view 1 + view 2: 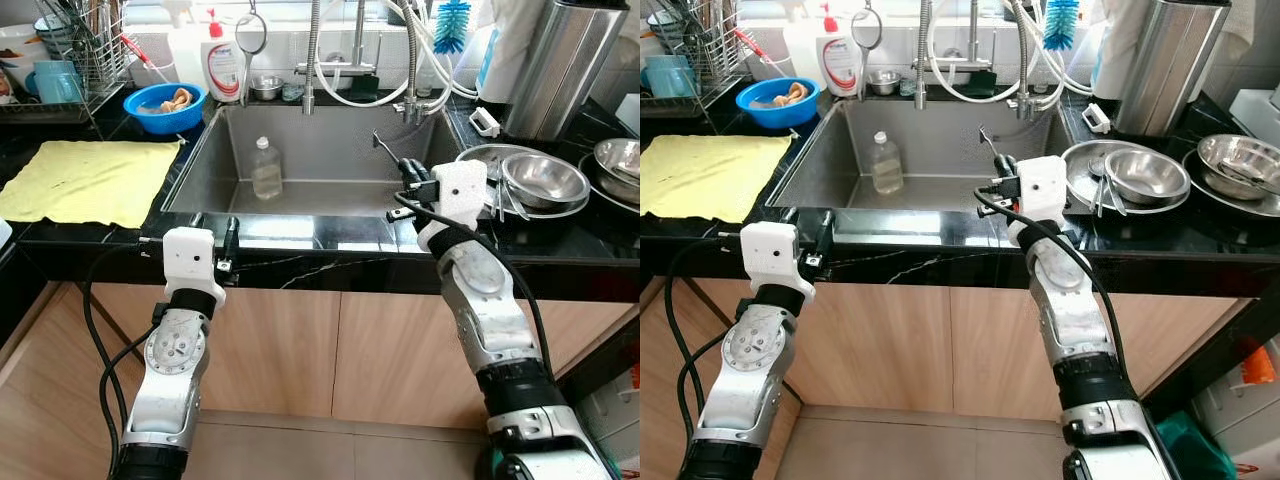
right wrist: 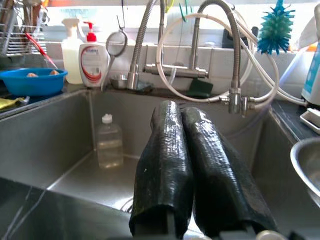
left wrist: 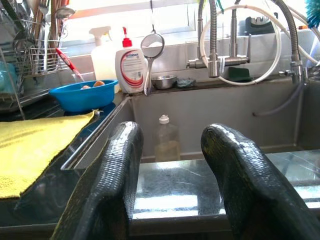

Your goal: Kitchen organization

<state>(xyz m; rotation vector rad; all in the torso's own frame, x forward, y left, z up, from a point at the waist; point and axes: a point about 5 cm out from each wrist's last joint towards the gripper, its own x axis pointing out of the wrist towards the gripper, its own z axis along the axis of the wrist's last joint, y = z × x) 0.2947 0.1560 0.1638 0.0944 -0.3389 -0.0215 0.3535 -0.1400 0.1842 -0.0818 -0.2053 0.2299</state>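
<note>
At the front edge of the black worktop (image 1: 300, 232), robot faces a steel sink (image 1: 330, 150). Left pincer (image 3: 170, 170) hovers over the front rim left of centre, fingers (image 3: 112, 185) spread wide apart, nothing between them. Right pincer (image 2: 187, 150) reaches over the sink's right front corner, fingers pressed together; in the head views something thin and metallic shows at their tips, can't tell what it is or whether it's held at all.

Inside the sink: clear plastic bottle (image 1: 266, 168) with white cap, upright near the back left, some yellowish liquid in it.

Behind the sink: two flexible-hose faucets (image 1: 312, 60), white hoses looped between them, small steel bowl (image 1: 266, 87) on the back ledge, round mesh strainer (image 1: 252, 35) hanging. White dish-soap bottle (image 1: 224, 62) with red pump stands at the back left corner, white spray bottle (image 1: 183, 45) just beside it. Blue bowl (image 1: 166, 106) with something pale in it sits on the worktop left of the sink. Yellow cloth (image 1: 90, 180) laid flat in front of that bowl. Wire dish rack (image 1: 85, 50) with utensils at far left, teal cup (image 1: 55, 82) beside it.

Right of sink: stacked steel bowls (image 1: 545, 180) on a steel plate, more steel bowls (image 1: 615, 165) further right. Tall steel cylindrical container (image 1: 560, 65) at back right, blue bottle brush (image 1: 452, 25) hanging near the faucets. Wood-look cabinet doors (image 1: 340, 350) below the worktop.
</note>
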